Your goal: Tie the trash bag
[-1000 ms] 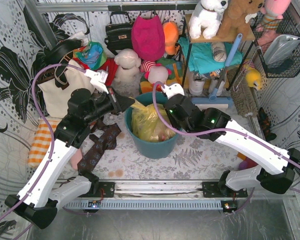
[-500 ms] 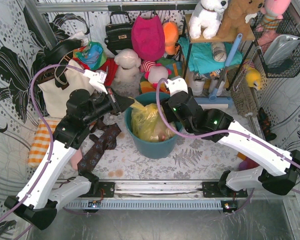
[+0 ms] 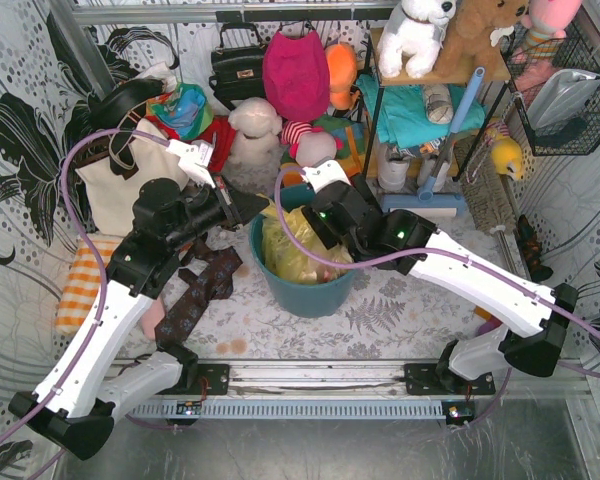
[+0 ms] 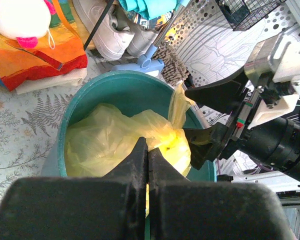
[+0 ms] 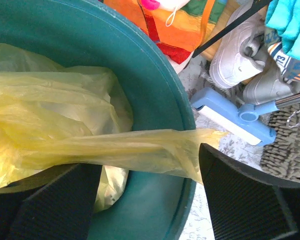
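Catching the second ear before the knot

The left gripper (image 4: 148, 146) looks pinched tight on a flap of the trash bag (image 5: 55, 145), which sits in the teal bin (image 5: 157, 100). The right gripper (image 5: 145, 162) gapes wide, a stretched strip between its fingers. Likely next: clamp that strip, then cross both.

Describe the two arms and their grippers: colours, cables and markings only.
The left arm and right arm have white shells with black joints and black bases. A purple cable runs along each. The right arm shows small green lights. The left gripper and right gripper have matte black, blocky fingers, with a white block at each wrist.
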`<state>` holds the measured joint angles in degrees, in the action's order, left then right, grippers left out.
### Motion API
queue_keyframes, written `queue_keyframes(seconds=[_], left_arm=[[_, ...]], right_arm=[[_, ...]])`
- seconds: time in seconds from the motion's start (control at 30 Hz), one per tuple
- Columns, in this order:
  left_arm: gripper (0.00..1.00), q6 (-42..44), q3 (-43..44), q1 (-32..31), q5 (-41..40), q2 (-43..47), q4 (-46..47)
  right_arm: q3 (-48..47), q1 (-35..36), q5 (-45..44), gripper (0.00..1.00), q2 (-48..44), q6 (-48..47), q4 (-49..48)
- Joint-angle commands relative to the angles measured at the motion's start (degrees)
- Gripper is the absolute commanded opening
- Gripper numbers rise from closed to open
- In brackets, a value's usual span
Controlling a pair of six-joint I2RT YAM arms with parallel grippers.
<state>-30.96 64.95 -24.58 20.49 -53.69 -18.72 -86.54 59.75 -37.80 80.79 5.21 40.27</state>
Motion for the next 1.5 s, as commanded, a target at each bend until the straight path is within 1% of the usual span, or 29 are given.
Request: queue_keyframes(seconds=[0.0,0.07,0.17,0.23,0.43,0.53,0.63,0.7,0.73,0.87,0.97,1.07,1.23,1.33,1.37,1.43,1.47], left_arm=[[0.00,-0.28,-0.47,0.24,0.63,0.92,4.13],[0.00,-0.33,-0.56,0.23,0.63,0.96,4.22],[0.00,-0.35,-0.44,0.24,0.62,0.91,4.07],[0.00,-0.29,-0.23,0.28,0.50,1.13,3.89],[0.00,0.02,0.48,0.23,0.56,0.74,3.35],[0.00,0.01,0.57,0.24,1.05,0.58,3.38],[0.00,-0.23,0.62,0.23,1.34,0.43,3.55],[0.00,-0.40,0.62,0.28,1.57,0.43,3.66],[0.00,-0.48,0.62,0.25,1.77,0.35,3.81],[0.00,-1.14,0.53,0.23,2.22,0.13,4.48],[0.00,-1.31,0.76,0.26,2.84,-0.20,4.82],[0.00,-1.21,0.93,0.29,2.87,-0.29,4.62],[0.00,-1.29,0.22,0.24,2.85,-0.29,4.80],[0.00,-1.43,0.14,0.24,2.90,-0.20,4.92],[0.00,-1.37,-0.01,0.23,2.89,-0.19,5.00],[0.00,-1.53,-0.37,0.26,2.84,-0.10,5.25],[0.00,-1.50,-0.43,0.24,2.88,-0.14,5.34]], right_arm=[[-3.26,-0.37,-1.16,0.73,-0.11,-3.89,2.84],[-3.11,-0.57,-2.06,0.70,-0.30,-4.85,2.36],[-3.38,-0.75,-3.37,0.75,-0.37,-6.75,1.97],[-4.42,-0.93,-1.91,0.76,-0.44,-8.20,2.84],[-10.49,-3.15,14.06,0.88,-0.73,-16.00,9.94],[-11.79,-4.47,23.27,0.91,-0.33,-21.08,12.59],[-14.28,-7.64,32.25,0.91,0.67,-25.63,16.31],[-15.29,-9.07,34.80,0.92,0.41,-28.67,17.94],[-15.20,-9.11,36.05,0.94,-0.33,-29.68,17.36],[-17.37,-9.98,40.65,0.95,0.34,-30.81,20.12],[-15.75,-10.17,40.93,0.92,1.30,-30.99,20.14],[-13.50,-10.82,39.92,0.85,1.86,-31.03,19.48],[-11.21,-11.64,33.78,0.79,3.10,-31.14,18.12],[-11.26,-12.66,32.97,0.74,4.02,-30.76,17.52],[-11.51,-12.78,31.67,0.70,4.48,-30.66,17.30],[-12.30,-12.81,29.09,0.59,5.33,-30.52,17.42],[-12.80,-12.81,28.57,0.55,5.54,-30.22,17.43]])
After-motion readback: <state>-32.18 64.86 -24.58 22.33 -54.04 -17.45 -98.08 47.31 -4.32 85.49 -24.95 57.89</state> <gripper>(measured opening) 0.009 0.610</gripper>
